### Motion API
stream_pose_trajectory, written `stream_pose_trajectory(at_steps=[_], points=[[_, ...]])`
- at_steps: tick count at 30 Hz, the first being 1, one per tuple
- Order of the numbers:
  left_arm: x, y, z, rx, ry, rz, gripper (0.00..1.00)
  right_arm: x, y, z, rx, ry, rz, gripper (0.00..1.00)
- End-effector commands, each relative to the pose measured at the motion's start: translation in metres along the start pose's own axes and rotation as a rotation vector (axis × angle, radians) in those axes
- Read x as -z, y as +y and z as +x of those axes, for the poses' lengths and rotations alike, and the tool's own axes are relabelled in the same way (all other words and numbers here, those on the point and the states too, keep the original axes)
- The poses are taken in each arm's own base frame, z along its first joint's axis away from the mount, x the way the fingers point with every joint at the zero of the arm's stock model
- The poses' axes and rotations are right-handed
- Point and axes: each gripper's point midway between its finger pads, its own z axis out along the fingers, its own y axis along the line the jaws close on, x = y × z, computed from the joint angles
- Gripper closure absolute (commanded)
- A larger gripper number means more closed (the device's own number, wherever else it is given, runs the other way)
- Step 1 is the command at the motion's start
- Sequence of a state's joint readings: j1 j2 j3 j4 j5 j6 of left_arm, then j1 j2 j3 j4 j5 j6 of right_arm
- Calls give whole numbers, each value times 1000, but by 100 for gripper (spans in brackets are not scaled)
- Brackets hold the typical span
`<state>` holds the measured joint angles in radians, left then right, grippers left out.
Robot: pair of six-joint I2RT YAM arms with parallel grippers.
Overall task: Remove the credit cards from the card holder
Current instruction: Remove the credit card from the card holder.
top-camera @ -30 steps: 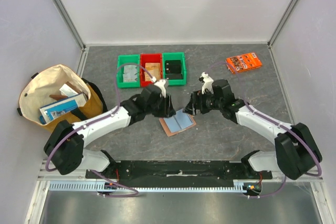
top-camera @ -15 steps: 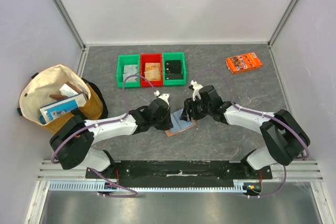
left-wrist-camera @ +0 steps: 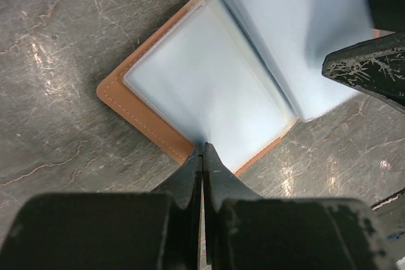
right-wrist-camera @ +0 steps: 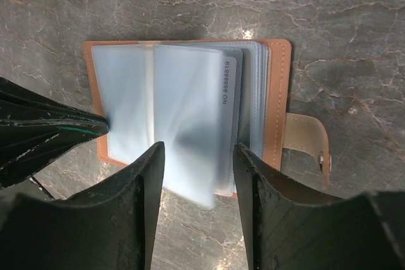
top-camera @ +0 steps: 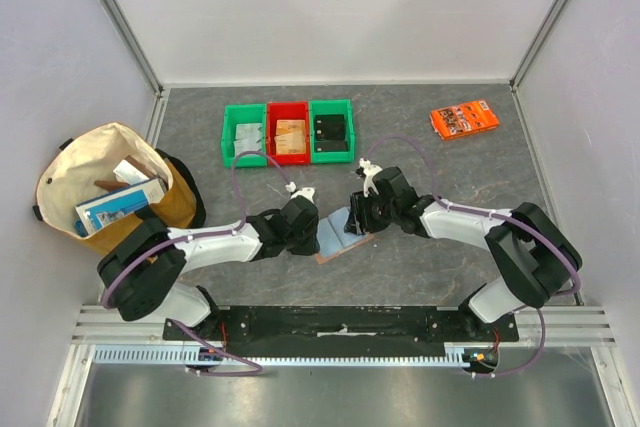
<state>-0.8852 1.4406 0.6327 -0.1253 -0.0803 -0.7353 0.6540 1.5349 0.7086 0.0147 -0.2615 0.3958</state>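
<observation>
Card holder open at frame centre; left gripper jaws closed at its lower edge, right gripper half-wide astride limp sleeves; slick, stiff credit cards probably need edge pinching.

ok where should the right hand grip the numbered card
Grip the numbered card by its near edge, which lies within the card holder inside the open right hand; come from that side, since the shut left hand sits at another edge.
</observation>
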Motion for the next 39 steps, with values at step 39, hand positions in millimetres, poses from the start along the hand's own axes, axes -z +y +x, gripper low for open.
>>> stream_pose_trajectory(at_steps=[39], points=[[102, -47, -89, 244, -388, 250, 78, 4, 93, -23, 156, -22, -209, 43]])
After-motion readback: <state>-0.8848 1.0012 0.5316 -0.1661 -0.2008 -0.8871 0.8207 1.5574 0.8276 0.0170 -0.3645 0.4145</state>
